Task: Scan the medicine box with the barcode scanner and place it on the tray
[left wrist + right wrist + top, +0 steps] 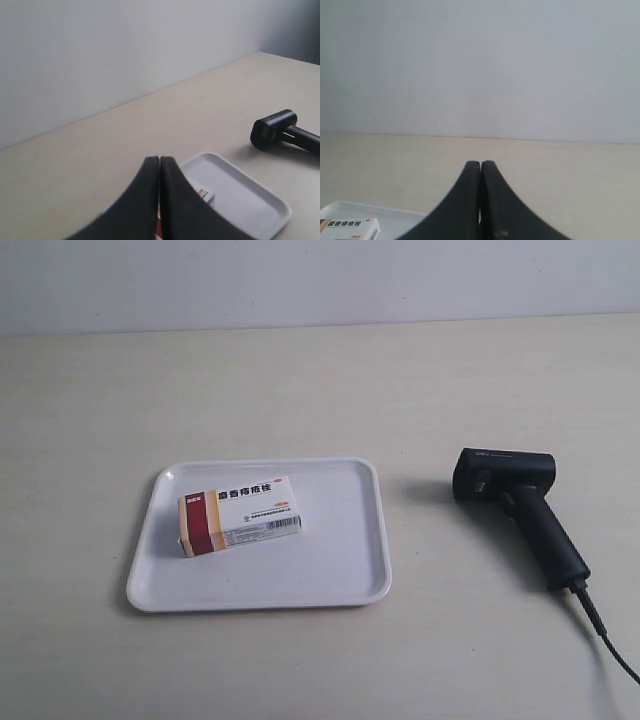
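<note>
**A:** Pale grey wall is seen behind a cream desk (320, 380), on which everything is laid out. Where is the medicine box found?

**B:** The medicine box (240, 515) is seen lying flat inside the white tray (365, 540), toward the tray's 9 o'clock side, printed face up. The barcode scanner (515, 505) is laid on the desk well apart from the tray, at 3 o'clock from it, with its boxy head toward the tray and its cable (605, 635) trailing off toward 5 o'clock.

**A:** And the arms?

**B:** Neither arm is shown in the exterior view. The left pincer (159, 165) is seen with its fingers pressed together and nothing between them, held high above the desk, short of the tray. The right pincer (480, 167) is likewise closed and empty, pointed at the wall.

**A:** So how should the step in hand be done well?

**B:** Since the box already rests in the tray, the task is judged either finished or not yet begun. If a scan is to be made, each pincer would have to be opened first. The scanner is best taken by its long handle, clear of the cable, and the box gripped across its narrow sides so that the barcode is left uncovered and can be turned toward the scanner's head.
</note>
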You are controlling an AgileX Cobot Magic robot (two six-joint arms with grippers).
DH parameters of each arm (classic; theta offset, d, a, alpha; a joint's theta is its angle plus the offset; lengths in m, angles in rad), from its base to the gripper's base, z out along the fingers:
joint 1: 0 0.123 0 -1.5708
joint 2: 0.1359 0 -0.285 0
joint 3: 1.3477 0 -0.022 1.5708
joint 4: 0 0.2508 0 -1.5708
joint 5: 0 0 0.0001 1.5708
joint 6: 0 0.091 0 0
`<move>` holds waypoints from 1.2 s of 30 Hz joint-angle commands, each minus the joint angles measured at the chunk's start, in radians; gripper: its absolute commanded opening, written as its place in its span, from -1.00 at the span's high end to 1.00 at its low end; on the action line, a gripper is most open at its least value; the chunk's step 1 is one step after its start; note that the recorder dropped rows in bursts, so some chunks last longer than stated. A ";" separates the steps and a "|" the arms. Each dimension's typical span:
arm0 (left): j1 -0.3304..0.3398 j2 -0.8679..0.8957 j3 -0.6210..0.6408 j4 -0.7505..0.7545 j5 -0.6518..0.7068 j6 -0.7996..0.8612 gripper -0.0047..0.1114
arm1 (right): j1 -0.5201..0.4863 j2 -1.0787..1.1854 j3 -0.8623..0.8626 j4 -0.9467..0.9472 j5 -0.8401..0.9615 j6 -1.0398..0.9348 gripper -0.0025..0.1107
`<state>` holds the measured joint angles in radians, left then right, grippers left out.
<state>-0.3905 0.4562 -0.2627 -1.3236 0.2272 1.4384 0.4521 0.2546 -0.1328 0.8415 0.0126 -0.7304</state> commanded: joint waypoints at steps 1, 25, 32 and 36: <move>0.121 -0.156 0.103 0.005 -0.010 0.025 0.87 | 0.002 -0.004 0.005 -0.003 -0.005 0.000 0.95; 0.390 -0.438 0.263 1.391 -0.082 -1.475 0.87 | 0.002 -0.006 0.005 -0.005 -0.005 -0.002 0.95; 0.391 -0.438 0.263 1.391 -0.020 -1.457 0.87 | 0.002 -0.006 0.005 -0.005 -0.007 -0.002 0.95; 0.391 -0.453 0.263 1.387 0.005 -1.438 0.87 | 0.002 -0.006 0.005 -0.005 -0.007 -0.002 0.95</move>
<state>0.0007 0.0182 -0.0029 0.0584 0.2134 -0.0075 0.4521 0.2540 -0.1328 0.8415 0.0108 -0.7304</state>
